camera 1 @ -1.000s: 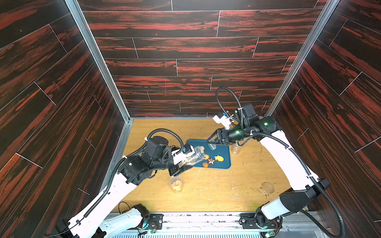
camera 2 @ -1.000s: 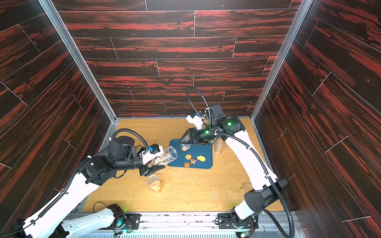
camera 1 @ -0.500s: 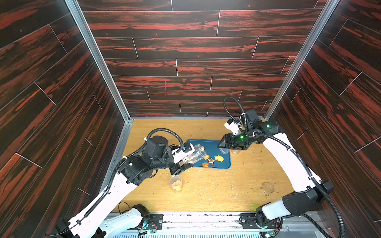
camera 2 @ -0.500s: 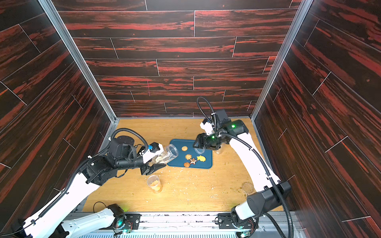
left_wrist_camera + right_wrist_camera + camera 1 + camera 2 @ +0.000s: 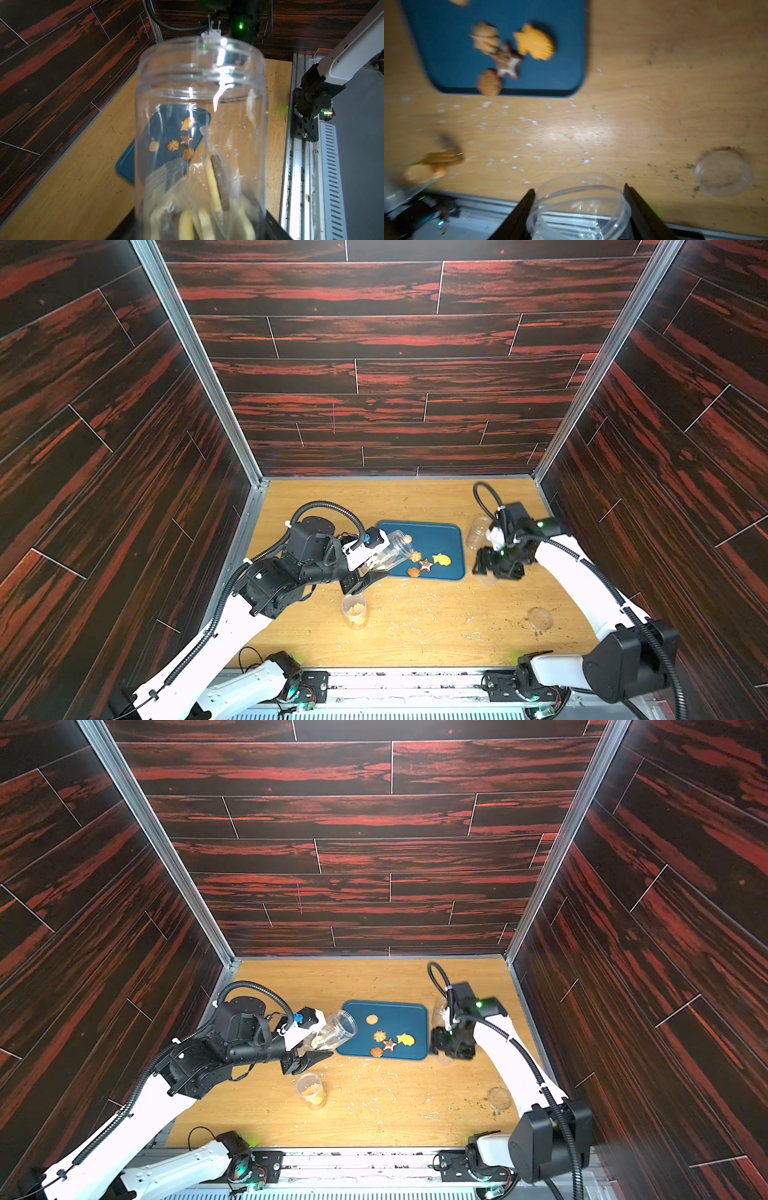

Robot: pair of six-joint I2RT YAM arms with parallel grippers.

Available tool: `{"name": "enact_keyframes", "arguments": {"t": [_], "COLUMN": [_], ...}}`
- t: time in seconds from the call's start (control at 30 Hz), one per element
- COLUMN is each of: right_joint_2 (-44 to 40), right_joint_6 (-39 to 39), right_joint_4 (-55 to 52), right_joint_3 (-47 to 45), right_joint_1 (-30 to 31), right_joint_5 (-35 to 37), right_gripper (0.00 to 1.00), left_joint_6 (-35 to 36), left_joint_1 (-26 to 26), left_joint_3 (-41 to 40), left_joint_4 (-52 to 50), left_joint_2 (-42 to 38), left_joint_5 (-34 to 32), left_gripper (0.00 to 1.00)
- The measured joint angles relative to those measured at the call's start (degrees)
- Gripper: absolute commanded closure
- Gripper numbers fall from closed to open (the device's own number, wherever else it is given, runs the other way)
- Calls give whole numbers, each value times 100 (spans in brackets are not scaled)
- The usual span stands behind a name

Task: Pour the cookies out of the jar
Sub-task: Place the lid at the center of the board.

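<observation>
By the tray (image 5: 440,533), left tool (image 5: 370,566) clamping tilted jar (image 5: 392,551), right tool (image 5: 579,187) clamping lid (image 5: 579,207)

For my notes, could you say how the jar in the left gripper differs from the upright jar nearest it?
The held jar is tipped toward the tray in the left gripper; the standing jar is upright and free. The held jar contains bagged cookies; the standing jar, tan pieces. Both are clear.

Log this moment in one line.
left fingers: gripping tilted jar, mouth toward tray | right fingers: gripping clear lid | cookies: five on tray, more in jar
</observation>
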Motion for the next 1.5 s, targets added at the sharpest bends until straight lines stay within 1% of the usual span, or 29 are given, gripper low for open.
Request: {"name": "enact_keyframes", "arguments": {"t": [0.13,0.3,0.5,0.77,0.97,1.17,1.3,1.5], "right_joint_2": [13,61,184,330,378,470,728,861], "right_joint_6": [157,319,566,872,1073,1366,1556,1639], "right_joint_4": [391,798,1104,1360,1440,1482,1486,1532], "right_joint_3": [-619,-1082,-1421,-1869,-1910,-1897,-1727,-1683], "right_joint_1": [-197,-223,-223,-136,306,979,1429,1528], "right_joint_5": [208,348,236,15,-7,-57,-96,-11], "right_gripper": [49,49,49,48,48,48,47,45], "left_joint_6": [-72,-142,-271,-339,-354,-372,-400,-466], "left_joint_1": [0,0,0,0,0,0,0,0], "left_joint_3": [0,0,-61,-118,-138,-138,-144,-179], "left_joint_4": [31,31,42,76,107,122,138,203], "left_joint_2": [-13,-151,-354,-367,-367,-367,-369,-378], "left_joint_5": [-37,-101,-146,-184,-188,-221,-227,-243], "left_gripper": [62,62,62,62,62,62,62,62]}}
